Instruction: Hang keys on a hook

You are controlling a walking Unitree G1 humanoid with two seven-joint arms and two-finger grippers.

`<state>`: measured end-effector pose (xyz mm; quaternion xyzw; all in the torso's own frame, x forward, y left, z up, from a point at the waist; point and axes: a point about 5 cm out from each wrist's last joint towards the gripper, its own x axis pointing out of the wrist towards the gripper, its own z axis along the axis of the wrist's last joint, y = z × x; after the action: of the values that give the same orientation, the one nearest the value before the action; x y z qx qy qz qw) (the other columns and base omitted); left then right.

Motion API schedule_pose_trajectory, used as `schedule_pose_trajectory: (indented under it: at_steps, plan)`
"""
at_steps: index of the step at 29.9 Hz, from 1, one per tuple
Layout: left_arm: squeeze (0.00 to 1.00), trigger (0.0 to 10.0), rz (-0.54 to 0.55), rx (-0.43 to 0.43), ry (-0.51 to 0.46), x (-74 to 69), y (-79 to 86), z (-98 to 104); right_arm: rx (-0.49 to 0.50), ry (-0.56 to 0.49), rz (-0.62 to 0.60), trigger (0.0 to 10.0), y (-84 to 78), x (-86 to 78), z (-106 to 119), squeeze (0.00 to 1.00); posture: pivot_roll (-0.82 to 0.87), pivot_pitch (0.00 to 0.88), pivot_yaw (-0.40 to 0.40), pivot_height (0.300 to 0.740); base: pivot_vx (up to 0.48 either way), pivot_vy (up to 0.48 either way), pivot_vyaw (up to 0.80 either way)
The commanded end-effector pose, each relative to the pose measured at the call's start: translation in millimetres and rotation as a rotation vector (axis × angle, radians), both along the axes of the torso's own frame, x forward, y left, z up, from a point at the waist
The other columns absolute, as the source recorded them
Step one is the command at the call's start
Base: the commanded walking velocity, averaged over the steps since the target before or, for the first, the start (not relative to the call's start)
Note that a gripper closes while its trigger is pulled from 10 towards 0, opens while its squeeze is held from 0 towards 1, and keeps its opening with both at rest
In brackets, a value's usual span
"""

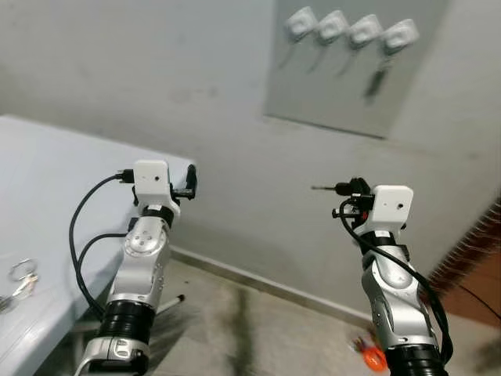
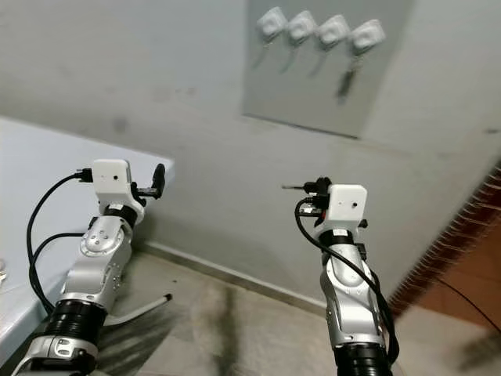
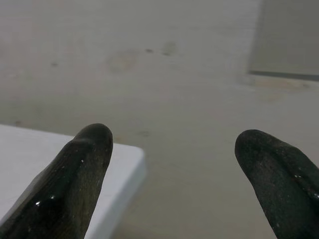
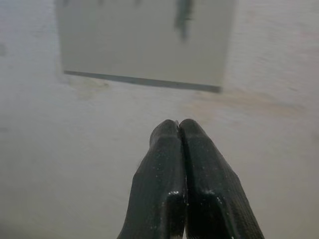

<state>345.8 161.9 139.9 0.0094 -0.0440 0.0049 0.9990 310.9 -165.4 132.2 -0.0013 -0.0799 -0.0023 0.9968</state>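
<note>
A grey board [image 1: 344, 78] on the wall carries several white hooks [image 1: 344, 28]. A dark key [image 1: 376, 78] hangs from the rightmost hook [image 1: 400, 35]; it shows blurred in the right wrist view as the key [image 4: 183, 17]. My right gripper [image 4: 178, 130] is raised below the board, well short of it, shut on a thin rod-like object. My left gripper [image 3: 174, 149] is raised beside the table corner, open and empty. A key ring with keys [image 1: 21, 278] lies on the white table [image 1: 55, 180] at the far left.
The wall is close ahead, with a skirting line along the floor [image 1: 258, 282]. A small orange object [image 1: 371, 354] lies on the floor by my right arm. A reddish strip [image 1: 477, 251] shows at the right edge.
</note>
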Motion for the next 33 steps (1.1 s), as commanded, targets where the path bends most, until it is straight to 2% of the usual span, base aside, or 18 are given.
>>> schedule_pose_trajectory:
  at_steps: [1, 3, 4, 14, 33]
  plan:
    - [0.00, 10.0, 0.008, 0.007, -0.007, 0.1, 0.3, 3.3, -0.008, -0.011, 0.006, 10.0, 1.5, 0.5, 4.7, 0.00, -0.03, 0.000, 0.012, 0.732, 0.000, 0.000, -0.73]
    - [0.00, 10.0, 0.009, 0.005, -0.006, 0.1, 0.1, 3.1, -0.009, -0.012, 0.006, 10.0, 1.3, 0.4, 4.8, 0.00, -0.03, 0.000, 0.010, 0.732, 0.000, 0.000, -0.73]
    - [0.00, 10.0, 0.011, 0.002, -0.001, 0.2, -0.3, 2.5, 0.013, -0.021, -0.007, 10.0, 0.2, 0.2, 5.6, 0.00, -0.03, 0.000, 0.010, 0.732, 0.000, 0.000, 0.00]
    - [0.00, 10.0, 0.008, -0.016, 0.026, -0.9, -1.5, -1.0, 0.013, 0.017, -0.020, 10.0, 0.5, 0.5, 2.9, 0.00, -0.03, 0.000, 0.004, 0.732, 0.000, 0.000, 0.00]
    - [0.00, 10.0, -0.004, -0.075, 0.057, -2.0, -3.4, -3.2, 0.007, 0.021, 0.005, 10.0, 2.1, -1.6, 3.1, 0.00, -0.03, 0.000, -0.002, 0.732, 0.000, 0.000, 0.00]
